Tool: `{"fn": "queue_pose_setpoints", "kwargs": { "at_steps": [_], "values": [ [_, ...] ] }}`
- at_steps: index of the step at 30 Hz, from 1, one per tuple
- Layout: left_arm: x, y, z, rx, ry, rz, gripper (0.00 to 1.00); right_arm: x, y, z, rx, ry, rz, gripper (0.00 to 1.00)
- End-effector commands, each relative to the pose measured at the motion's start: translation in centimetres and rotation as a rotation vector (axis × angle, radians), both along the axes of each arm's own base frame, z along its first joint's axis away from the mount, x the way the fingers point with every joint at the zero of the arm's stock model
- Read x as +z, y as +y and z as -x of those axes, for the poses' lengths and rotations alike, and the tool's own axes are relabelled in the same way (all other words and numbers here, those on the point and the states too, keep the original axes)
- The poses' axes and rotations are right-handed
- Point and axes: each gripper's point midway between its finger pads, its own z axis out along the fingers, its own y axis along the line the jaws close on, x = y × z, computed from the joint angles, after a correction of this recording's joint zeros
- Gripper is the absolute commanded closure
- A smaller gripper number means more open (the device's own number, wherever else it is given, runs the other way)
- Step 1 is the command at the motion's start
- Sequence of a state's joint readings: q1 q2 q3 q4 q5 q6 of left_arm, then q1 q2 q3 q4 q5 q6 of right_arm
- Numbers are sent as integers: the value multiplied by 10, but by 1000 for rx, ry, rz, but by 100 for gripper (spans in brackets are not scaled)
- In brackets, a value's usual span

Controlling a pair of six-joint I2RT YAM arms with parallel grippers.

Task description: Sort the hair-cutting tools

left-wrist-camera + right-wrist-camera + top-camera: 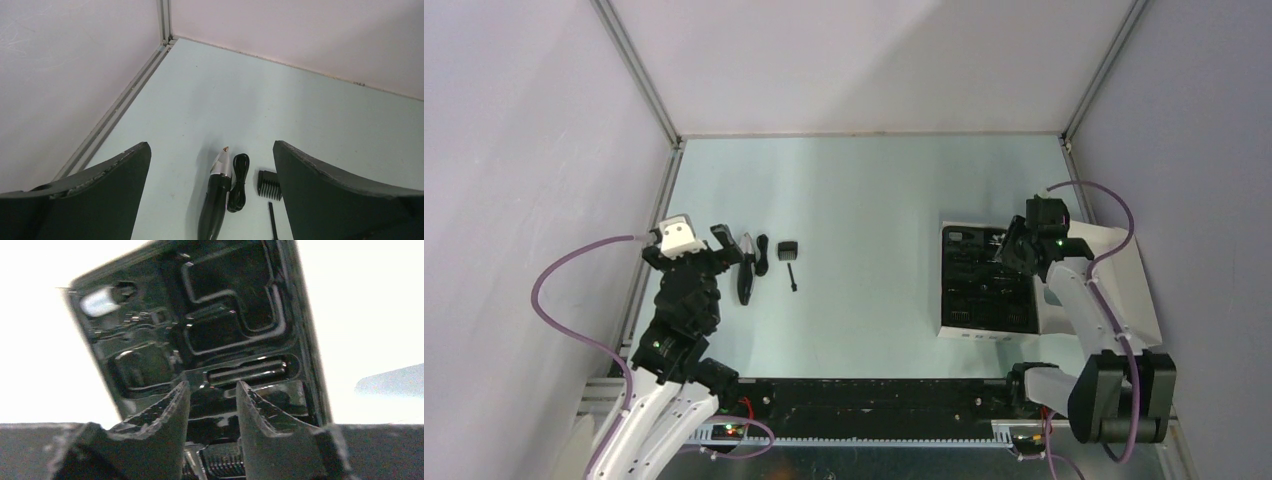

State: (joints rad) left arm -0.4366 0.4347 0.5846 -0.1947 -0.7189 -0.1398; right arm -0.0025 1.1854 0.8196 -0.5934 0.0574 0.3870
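The hair-cutting tools lie in a row at the table's left: a black clipper body with silvery tip [745, 277] [215, 200], a coiled black cord [762, 255] [239, 182], a small black comb attachment [788, 248] [270, 184] and a thin brush [793, 277] [272, 222]. My left gripper [724, 243] [212, 150] hovers just left of the clipper, jaws wide open and empty. My right gripper [1012, 250] [212, 385] hangs low over the box's black insert [984, 290] [235, 315], jaws narrowly apart with nothing between the tips. A ribbed comb piece [227, 460] shows between the finger bases.
The flat white box has its lid [1129, 290] opened to the right, under the right arm. The enclosure's left wall rail [120, 105] runs close beside the left gripper. A black rail [864, 400] spans the near edge between the arm bases.
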Motion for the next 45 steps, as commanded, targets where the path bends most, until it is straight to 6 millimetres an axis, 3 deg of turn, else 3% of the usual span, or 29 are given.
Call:
{"fn": "queue_pose_setpoints", "kwargs": {
  "at_steps": [1, 6, 13, 21, 28, 37, 45],
  "values": [
    [-3, -13, -9, -46, 10, 10, 0, 52, 22, -15, 75, -154, -38, 54],
    [-19, -30, -19, -109, 114, 19, 0, 73, 51, -16, 171, -226, -100, 47],
    [-54, -56, -32, -177, 337, 36, 0, 86, 98, -9, 316, -271, -158, 42],
    [-105, -99, -45, -286, 571, 121, 2, 76, 157, 2, 481, -242, -222, 38],
    [-137, -117, -73, -287, 717, 128, 4, 73, 197, 18, 627, -231, -262, 37],
    [-184, -134, -113, -321, 890, 132, 15, 64, 199, 20, 691, -258, -231, 36],
    [-224, -129, -125, -276, 1029, 121, 15, 61, 190, 21, 672, -284, -241, 35]
  ]
}}
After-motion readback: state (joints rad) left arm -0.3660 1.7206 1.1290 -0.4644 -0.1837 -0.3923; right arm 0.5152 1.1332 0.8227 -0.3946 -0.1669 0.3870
